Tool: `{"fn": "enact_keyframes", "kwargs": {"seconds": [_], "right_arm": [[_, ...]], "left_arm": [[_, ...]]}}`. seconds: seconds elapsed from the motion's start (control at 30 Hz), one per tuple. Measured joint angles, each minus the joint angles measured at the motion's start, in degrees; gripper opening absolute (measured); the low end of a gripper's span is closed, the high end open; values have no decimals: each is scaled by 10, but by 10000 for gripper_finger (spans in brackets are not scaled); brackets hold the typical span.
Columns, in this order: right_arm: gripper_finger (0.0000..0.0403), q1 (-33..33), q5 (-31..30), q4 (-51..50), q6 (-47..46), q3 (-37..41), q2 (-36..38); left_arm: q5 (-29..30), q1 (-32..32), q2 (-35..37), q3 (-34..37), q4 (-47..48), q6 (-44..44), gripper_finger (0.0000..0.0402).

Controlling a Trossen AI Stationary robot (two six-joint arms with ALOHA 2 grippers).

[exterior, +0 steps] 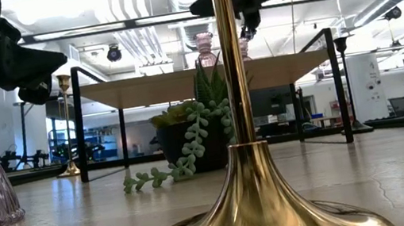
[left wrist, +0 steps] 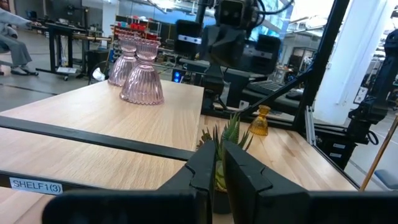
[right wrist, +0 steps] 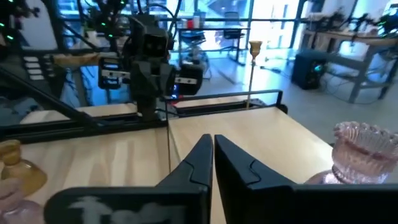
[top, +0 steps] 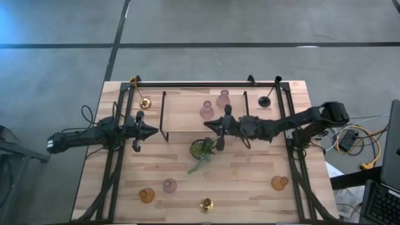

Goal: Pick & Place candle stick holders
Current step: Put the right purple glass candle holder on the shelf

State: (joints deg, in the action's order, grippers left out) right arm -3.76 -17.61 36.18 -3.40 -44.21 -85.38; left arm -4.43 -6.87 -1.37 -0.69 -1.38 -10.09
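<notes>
Here both closed, empty end effectors, left [top: 152, 132] and right [top: 207, 125], hover mid-table

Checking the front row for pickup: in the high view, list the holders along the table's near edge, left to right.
Amber holder → pink holder → brass holder → second amber holder.

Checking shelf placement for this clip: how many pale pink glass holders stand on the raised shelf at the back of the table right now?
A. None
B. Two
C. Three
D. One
B. The high view shows two pink holders and side by side on the raised shelf, and the left wrist view shows the same pair; the third pink one stands on the table's front part.
</notes>
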Motion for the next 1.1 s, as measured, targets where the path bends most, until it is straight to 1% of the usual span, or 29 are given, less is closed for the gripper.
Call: {"fn": "enact_keyframes", "kwargs": {"seconds": [0.13,0.27,0.53,0.77,0.93,1.1], "right_arm": [[8,24,14,-6,-5,-1,1],[8,47,62,-24,-29,-6,-2],[8,66,67,-30,-30,-14,-20],[8,70,52,-29,-38,-35,-49],[8,70,-15,-29,-43,-44,-64],[8,70,-21,-29,-40,-44,-64]], "left_arm": [[0,0,-1,0,0,0,35],[0,0,-1,0,0,0,35],[0,0,-2,0,0,0,35],[0,0,-2,0,0,0,35],[0,0,-5,0,0,0,35],[0,0,-7,0,0,0,35]]}}
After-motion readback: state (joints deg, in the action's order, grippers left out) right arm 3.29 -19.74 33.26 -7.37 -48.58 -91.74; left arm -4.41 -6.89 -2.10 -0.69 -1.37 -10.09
